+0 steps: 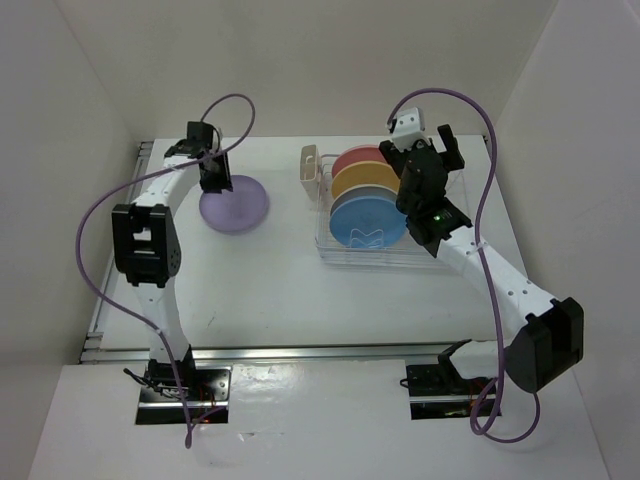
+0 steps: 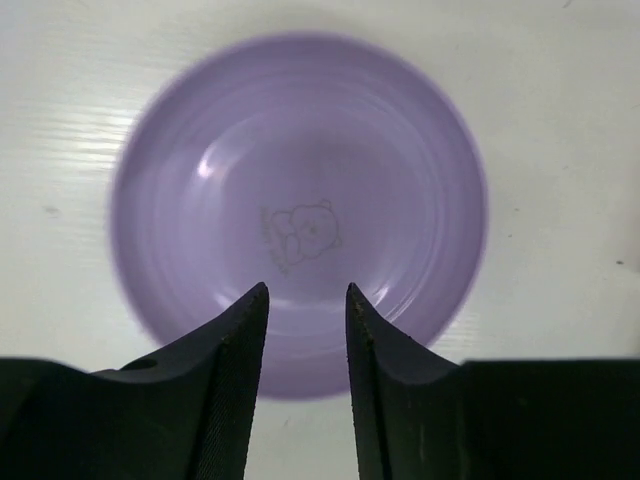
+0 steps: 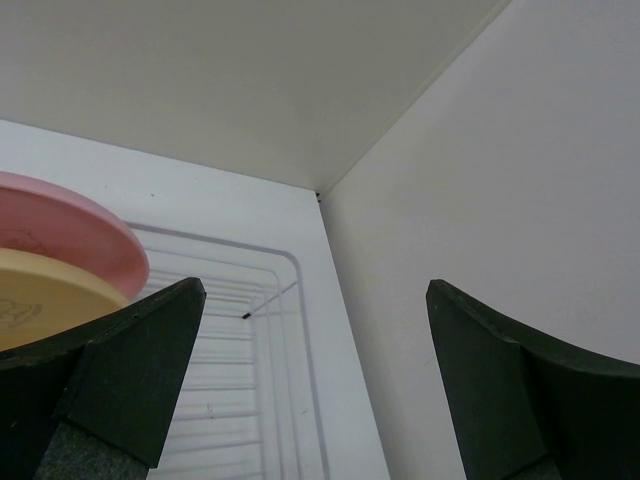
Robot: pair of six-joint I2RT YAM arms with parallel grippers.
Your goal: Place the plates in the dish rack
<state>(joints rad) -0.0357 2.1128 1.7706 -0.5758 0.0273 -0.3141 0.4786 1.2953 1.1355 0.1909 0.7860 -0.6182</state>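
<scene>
Left wrist view: my left fingers (image 2: 235, 350) fill the near edge of the frame. They are dark, nearly closed with only a narrow gap between the tips, and they hold nothing. Right wrist view: my right fingers (image 3: 130, 370) are spread wide apart and are likewise empty.

The white desk (image 1: 270, 290) carries everything. The dish rack (image 1: 370, 256) sits directly under my right fingers, and its thin wires (image 3: 270, 300) show between the two tips. Four plates stand on edge in it, one behind another. The blue plate (image 1: 365, 225) is on the near side of my right fingers, a grey plate is next, then the orange-yellow plate (image 1: 365, 180), and the pink plate (image 1: 360, 160) is farthest. From the right wrist, the rim of the pink plate shows just outside the left-hand tip.

The lavender plate (image 2: 300, 180) lies flat on the desk below my left fingers, well apart from the rack. Both tips hang over its near half. They do not touch it. A faint bear figure (image 2: 300, 235) marks its centre, just beyond the tips.

The beige cutlery holder (image 1: 310, 165) stands at the end of the rack that faces my left fingers.
</scene>
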